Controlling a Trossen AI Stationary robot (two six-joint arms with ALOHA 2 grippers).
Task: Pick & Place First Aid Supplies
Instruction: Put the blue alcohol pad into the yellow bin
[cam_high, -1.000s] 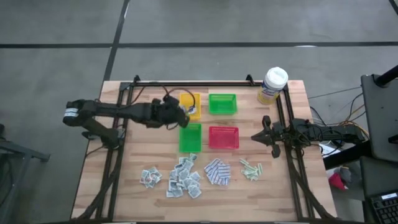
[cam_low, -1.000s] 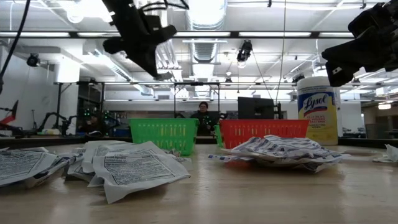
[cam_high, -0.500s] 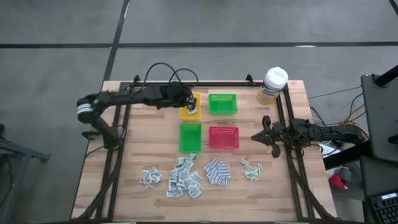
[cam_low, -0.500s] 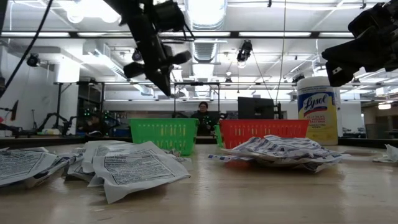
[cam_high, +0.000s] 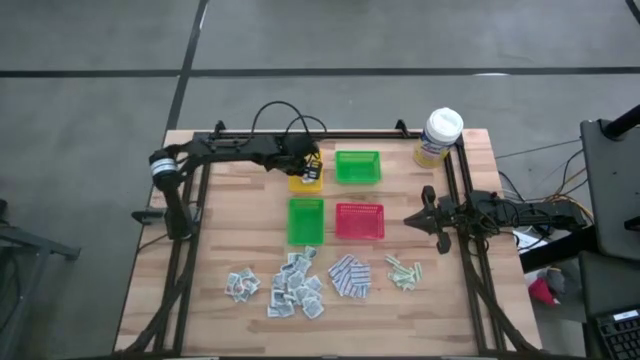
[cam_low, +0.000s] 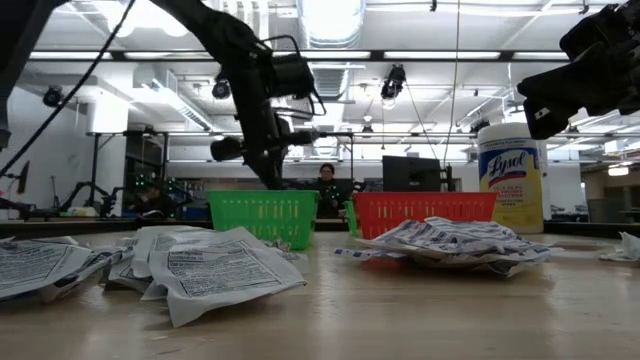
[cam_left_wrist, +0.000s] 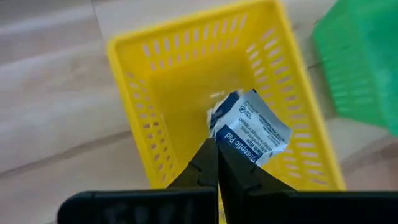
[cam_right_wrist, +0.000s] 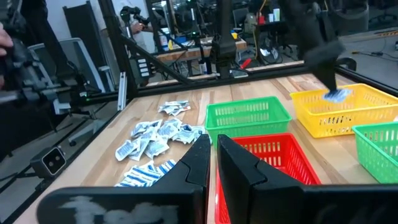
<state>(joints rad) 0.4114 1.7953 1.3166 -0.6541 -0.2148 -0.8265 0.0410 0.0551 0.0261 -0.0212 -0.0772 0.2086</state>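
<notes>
Sachet (cam_left_wrist: 252, 127), a crinkly white-and-blue foil square, hangs pinched at one corner in the left claw (cam_left_wrist: 216, 149), at about the height of the yellow tray's rim. Being light and limp, it could cling to a finger on release, or catch the slotted plastic wall and tip out onto the wooden worktop (cam_high: 230, 240). More sachets (cam_high: 290, 285), patterned pads (cam_high: 349, 276) and thin green strips (cam_high: 403, 270) lie in loose heaps nearer the front. The right claw (cam_high: 412, 220), pressed nearly together and empty, waits beside the red tray (cam_high: 359, 221).
</notes>
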